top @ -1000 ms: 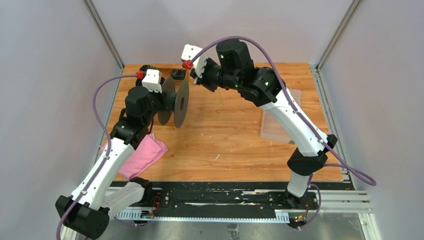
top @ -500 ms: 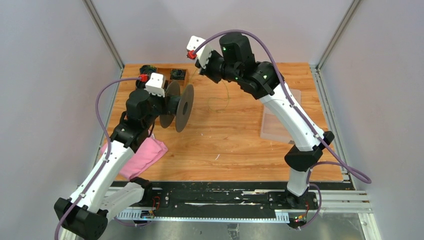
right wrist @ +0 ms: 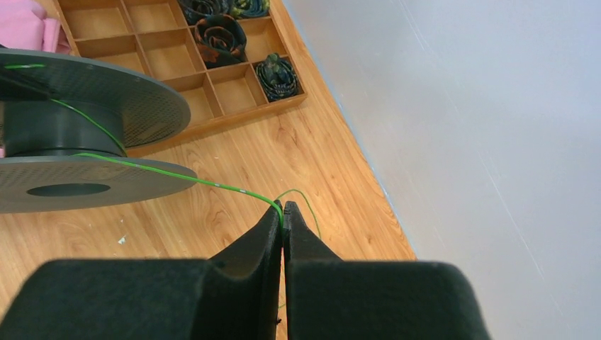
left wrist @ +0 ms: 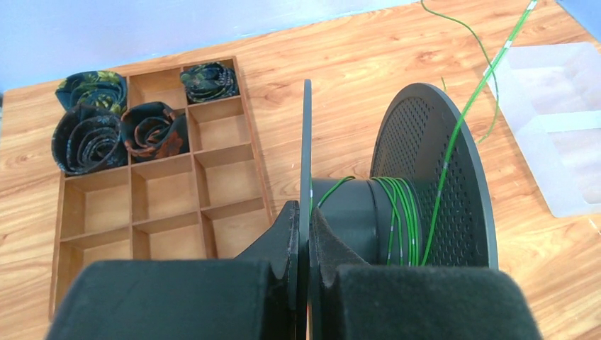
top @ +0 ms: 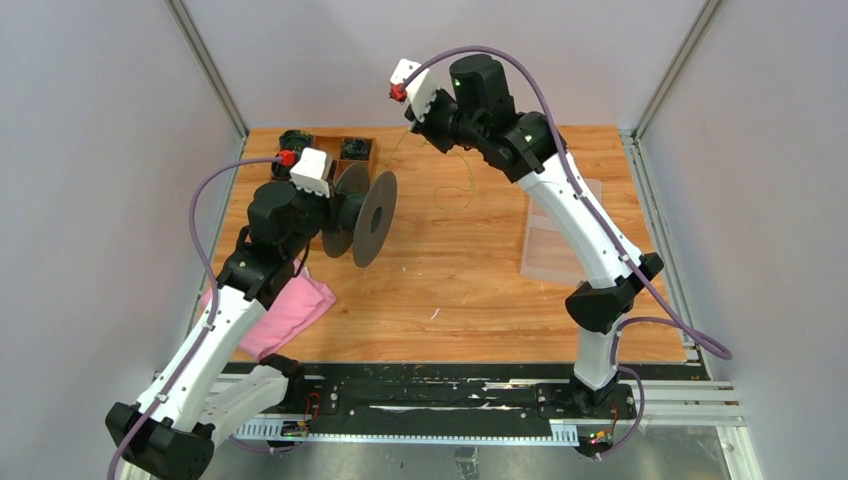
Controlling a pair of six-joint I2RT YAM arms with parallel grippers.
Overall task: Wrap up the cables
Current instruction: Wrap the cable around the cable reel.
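Observation:
A black spool (top: 368, 216) hangs above the table's left half, and my left gripper (left wrist: 306, 210) is shut on its near flange (left wrist: 307, 134). Thin green cable (left wrist: 401, 211) is wound in a few turns on the hub. One strand (left wrist: 457, 127) runs taut up over the far flange toward my right gripper (right wrist: 283, 207). That gripper is shut on the cable (right wrist: 177, 175) at its tips and is held high near the back wall (top: 412, 122). A slack loop of cable (top: 465, 186) trails over the wood below it.
A wooden compartment tray (top: 322, 137) holding rolled ties (left wrist: 91, 134) sits at the back left. A pink cloth (top: 285, 310) lies by the left arm. A clear plastic box (top: 560, 240) rests on the right. Enclosure walls stand close around.
My right arm has dipped slightly and swung back to the right, drawing the cable out from the spool. The left gripper and spool have shifted slightly right.

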